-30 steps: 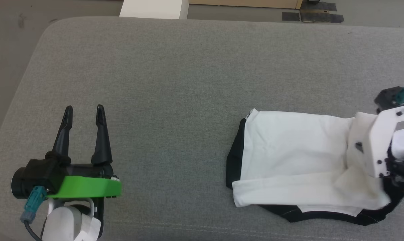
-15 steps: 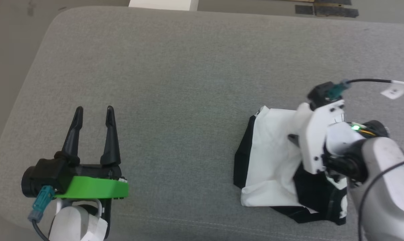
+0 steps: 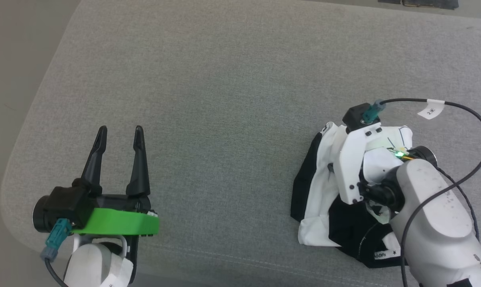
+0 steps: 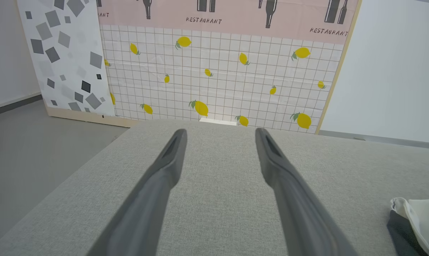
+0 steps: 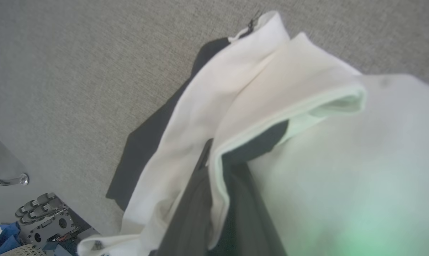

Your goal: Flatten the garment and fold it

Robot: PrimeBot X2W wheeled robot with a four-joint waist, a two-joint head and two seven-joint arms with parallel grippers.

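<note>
The light is soft and even, from above; the grey cushion (image 3: 224,99) is evenly bright, with only faint shadows. In the right wrist view the white cloth of the garment (image 5: 342,160) close to the lens is out of focus, with a green glow at the lower right. In the left wrist view the wall (image 4: 236,71) is sharp, the fingers (image 4: 154,199) of the left gripper (image 4: 220,132) slightly soft.

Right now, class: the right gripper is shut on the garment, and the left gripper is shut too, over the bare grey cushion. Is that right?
No. The left gripper is open, jaws well apart over the bare grey cushion, as the left wrist view shows. The right gripper is shut on the garment.
</note>
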